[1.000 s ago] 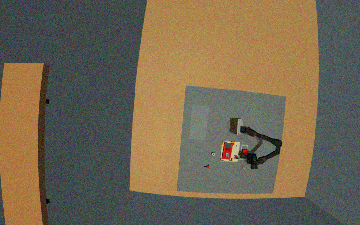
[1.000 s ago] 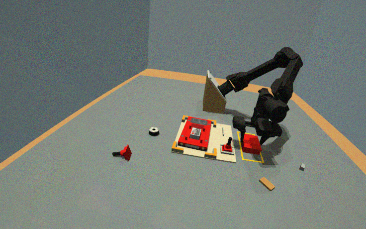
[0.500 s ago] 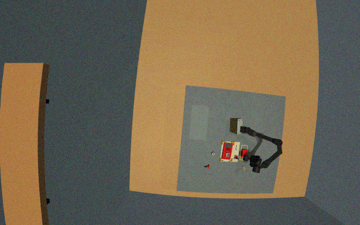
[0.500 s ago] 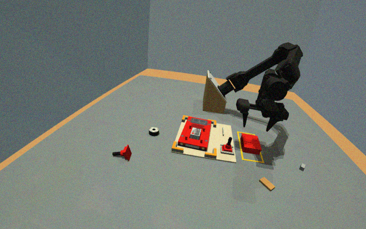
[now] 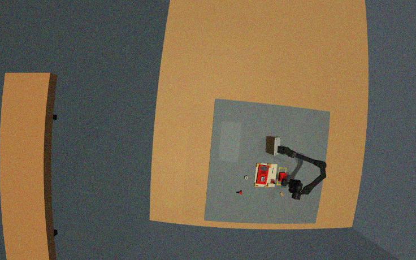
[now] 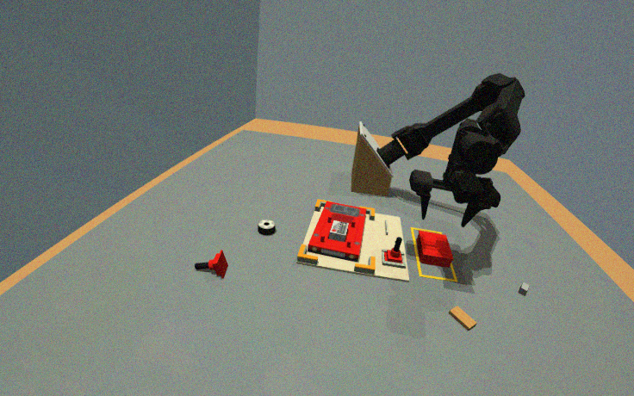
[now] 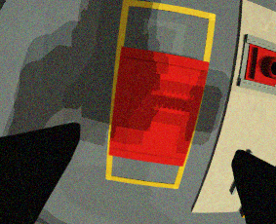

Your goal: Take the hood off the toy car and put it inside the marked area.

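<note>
- A bare robot test bench, not a home or shop: plain blue-grey walls (image 6: pixel 113 73) meet in a corner at upper left of the exterior view, with no furniture or decor.
- A grey mat (image 6: pixel 162 319) with an orange border covers the table at frame centre.
- A black arm (image 6: pixel 482 127) is mounted on a wedge stand (image 6: pixel 369 167), upper right.
- A yellow-outlined area (image 6: pixel 435 275) and a cream board (image 6: pixel 383 236) with corner fixtures sit mid-frame.
- Small loose parts are scattered about the mat.
</note>
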